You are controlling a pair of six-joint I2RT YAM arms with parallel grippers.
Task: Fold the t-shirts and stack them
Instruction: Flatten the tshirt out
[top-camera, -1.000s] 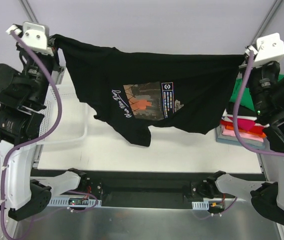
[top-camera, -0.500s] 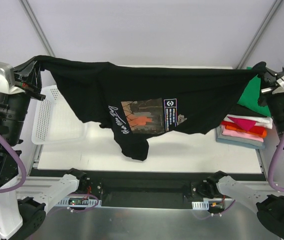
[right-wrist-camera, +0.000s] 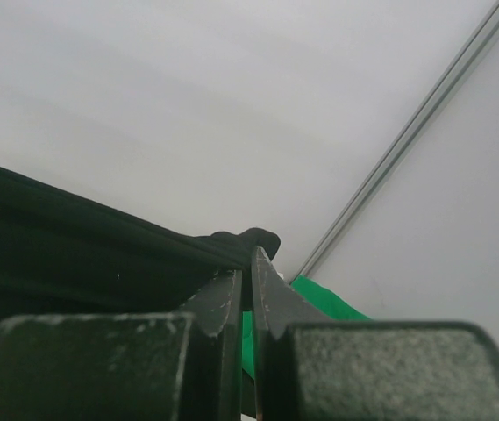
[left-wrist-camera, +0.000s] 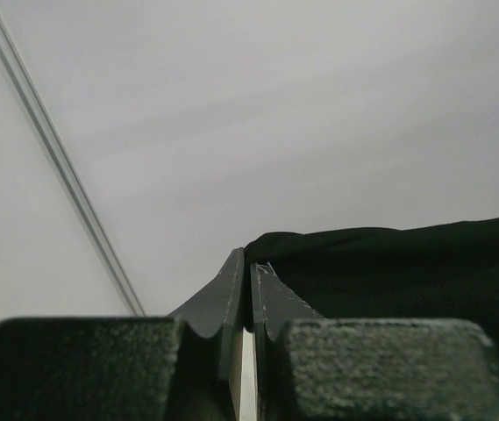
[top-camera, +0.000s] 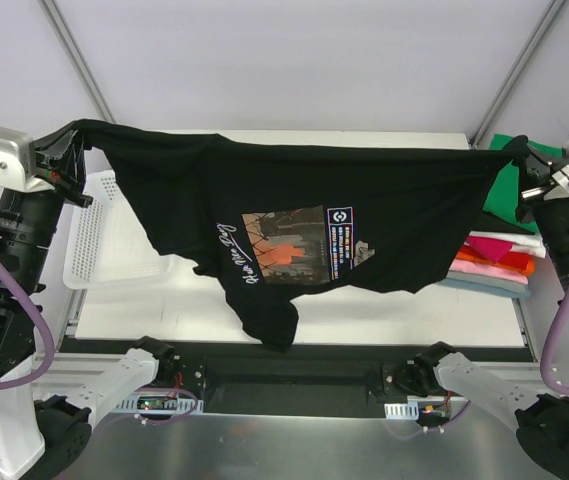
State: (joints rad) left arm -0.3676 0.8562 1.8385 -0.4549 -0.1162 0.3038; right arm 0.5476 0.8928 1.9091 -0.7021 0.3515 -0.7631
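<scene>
- Upper left: the left gripper (top-camera: 72, 138) pinches one corner of the black t-shirt (top-camera: 294, 195).
- Centre: the shirt hangs stretched in the air, unfolded; folding it seems left to do.
- Right edge: the right gripper (top-camera: 518, 152) pinches the other corner; the folded stack (top-camera: 496, 264) lies below.

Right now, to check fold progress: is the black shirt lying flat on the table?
No, the black shirt hangs stretched in the air between the left gripper and the right gripper, each shut on a corner.

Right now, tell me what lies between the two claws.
The black t-shirt, held spread in the air by left claw and right claw; seen in the top view.
</scene>
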